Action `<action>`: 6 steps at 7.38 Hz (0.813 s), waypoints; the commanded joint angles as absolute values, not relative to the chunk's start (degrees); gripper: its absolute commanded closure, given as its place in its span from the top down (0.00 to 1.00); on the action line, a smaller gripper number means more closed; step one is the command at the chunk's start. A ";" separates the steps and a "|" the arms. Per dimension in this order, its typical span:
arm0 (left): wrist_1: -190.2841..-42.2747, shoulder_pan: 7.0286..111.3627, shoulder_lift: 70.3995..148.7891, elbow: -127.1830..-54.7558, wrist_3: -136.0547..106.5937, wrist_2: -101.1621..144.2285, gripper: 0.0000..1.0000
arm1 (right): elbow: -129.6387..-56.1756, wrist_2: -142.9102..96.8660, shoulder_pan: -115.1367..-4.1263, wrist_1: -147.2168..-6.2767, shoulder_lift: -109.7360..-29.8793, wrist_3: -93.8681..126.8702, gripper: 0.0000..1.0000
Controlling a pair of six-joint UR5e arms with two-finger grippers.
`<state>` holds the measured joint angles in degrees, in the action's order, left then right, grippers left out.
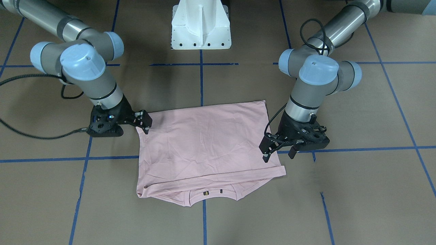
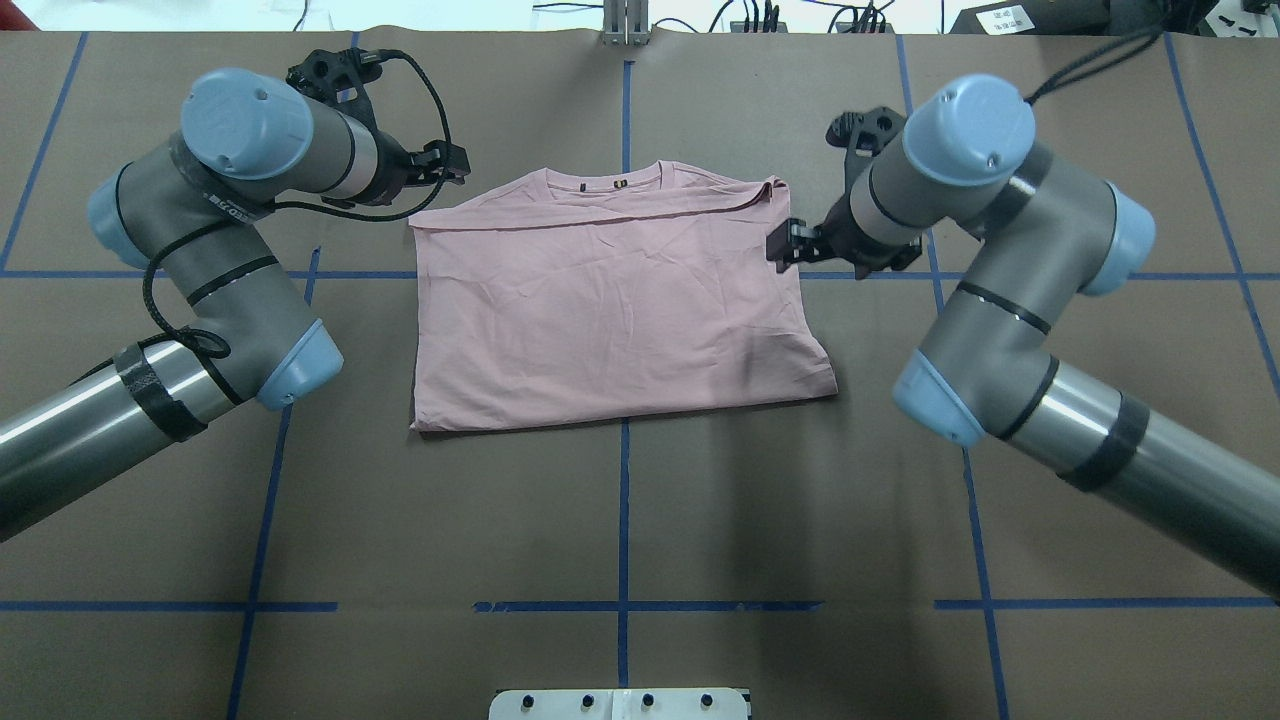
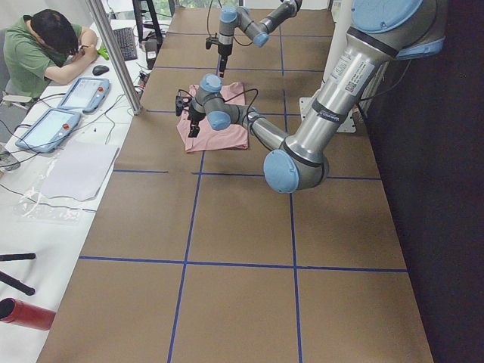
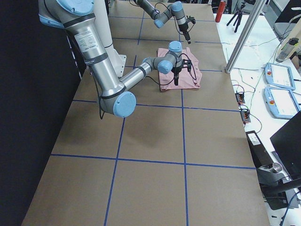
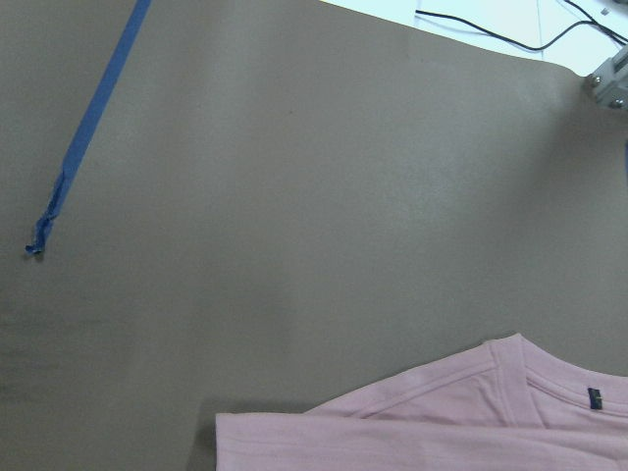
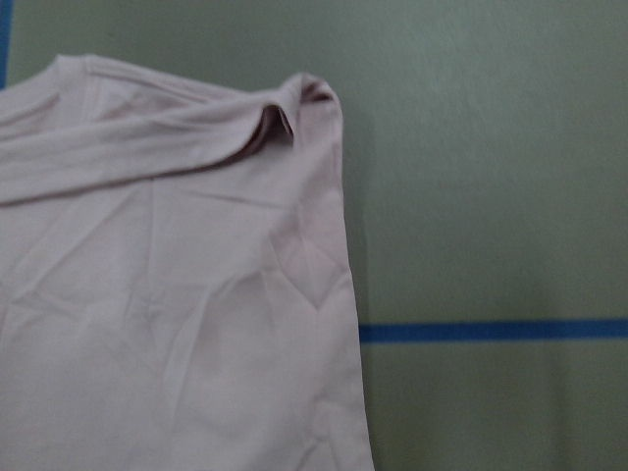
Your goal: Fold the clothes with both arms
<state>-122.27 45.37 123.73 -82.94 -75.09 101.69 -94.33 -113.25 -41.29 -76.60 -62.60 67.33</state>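
A pale pink T-shirt (image 1: 204,143) lies flat on the brown table (image 1: 238,217), folded into a rough rectangle with its collar away from the robot. It lies between the two grippers. The left gripper (image 1: 278,153) hangs at one side edge, jaws apart, holding nothing. The right gripper (image 1: 144,120) sits at the opposite edge, its jaws parted.

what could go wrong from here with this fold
1. The bunched fold at the T-shirt corner near the right gripper could get folded in as a lump.
2. The left gripper sits mostly over bare table by the collar-side corner; closing there might miss the cloth.
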 commanded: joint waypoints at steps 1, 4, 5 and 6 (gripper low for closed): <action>-122.26 45.18 123.57 -83.58 -75.67 101.69 1.00 | -93.18 -111.89 -37.71 -77.52 -63.98 70.49 1.00; -122.26 44.74 123.58 -84.46 -76.82 101.69 1.00 | -91.67 -111.97 -37.71 -77.43 -63.90 69.87 0.99; -122.26 44.74 123.57 -84.46 -76.82 101.69 1.00 | -91.76 -112.41 -37.71 -77.52 -63.98 69.87 0.99; -122.26 44.74 123.23 -84.46 -76.82 101.69 1.00 | -91.84 -112.50 -37.71 -77.52 -64.07 69.87 0.99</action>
<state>-122.25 44.77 123.49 -84.40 -76.80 101.69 -91.75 -112.27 -37.71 -77.49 -63.98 69.89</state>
